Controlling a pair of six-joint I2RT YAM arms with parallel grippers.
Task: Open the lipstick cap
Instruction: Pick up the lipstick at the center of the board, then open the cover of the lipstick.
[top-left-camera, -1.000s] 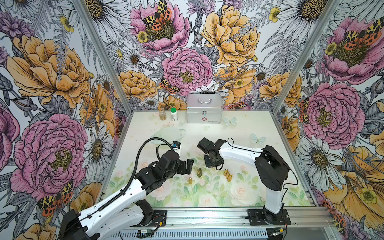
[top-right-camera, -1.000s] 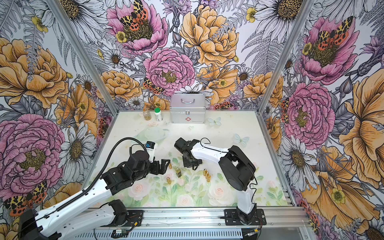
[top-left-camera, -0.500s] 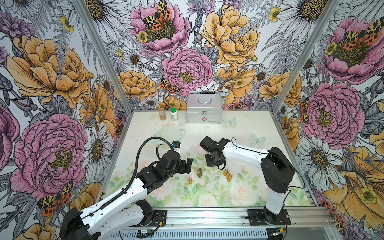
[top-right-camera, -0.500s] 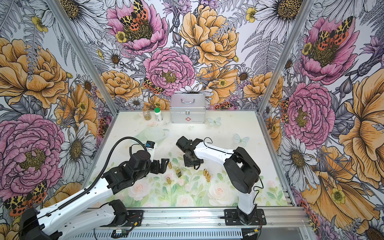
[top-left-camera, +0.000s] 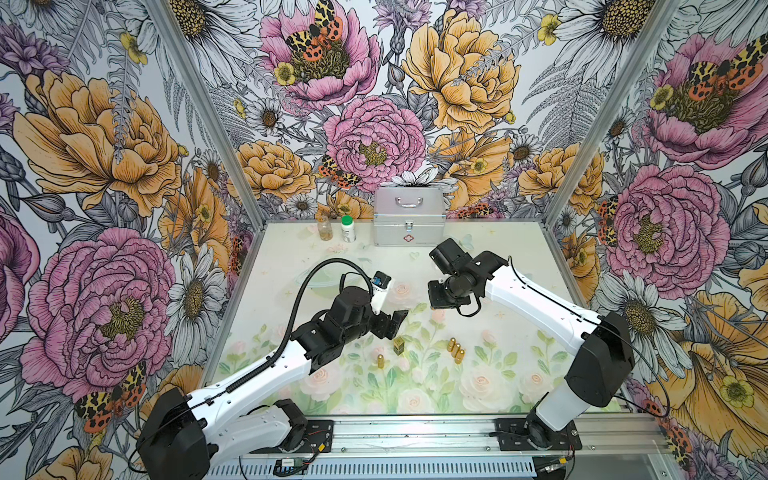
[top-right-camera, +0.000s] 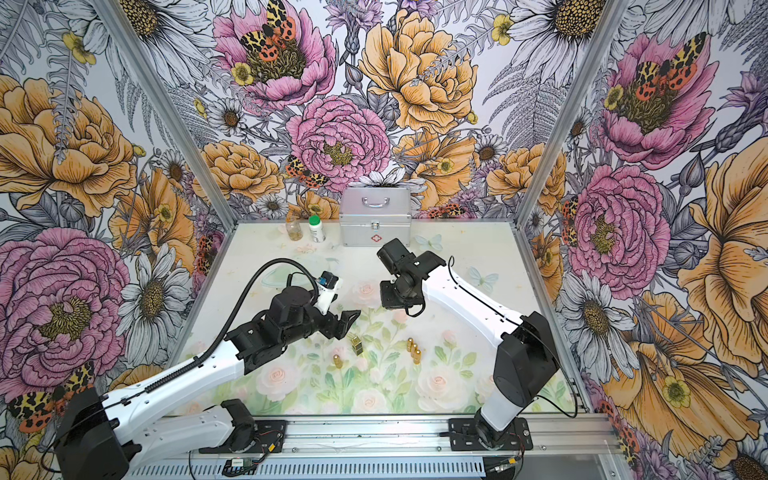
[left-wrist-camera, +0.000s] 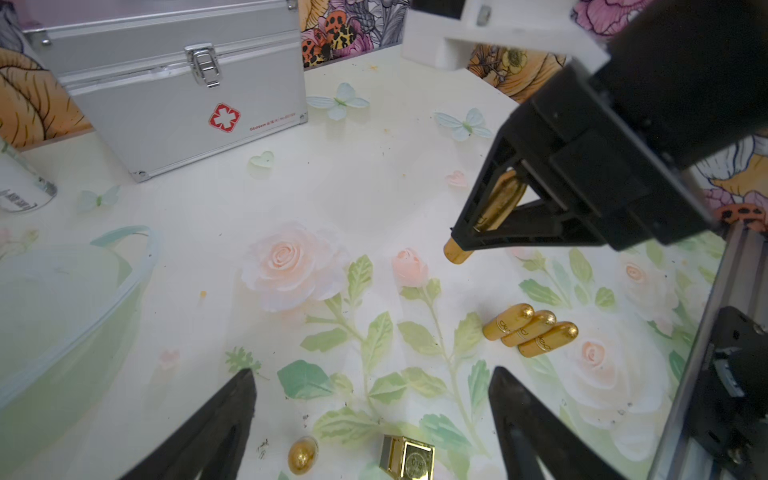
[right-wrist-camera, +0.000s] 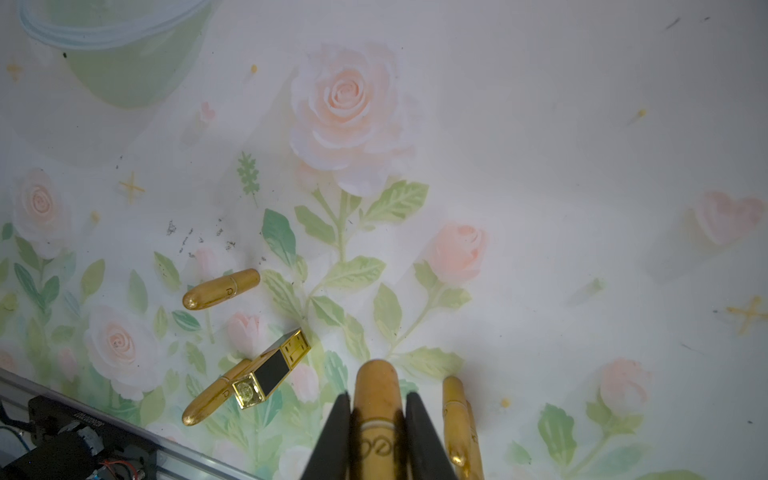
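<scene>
Right gripper is clamping the lipstick, free end pointing lower-left. Left gripper is hanging spread, empty, beside it.

Left tool jaws spread wide; right tool clamped tight
</scene>
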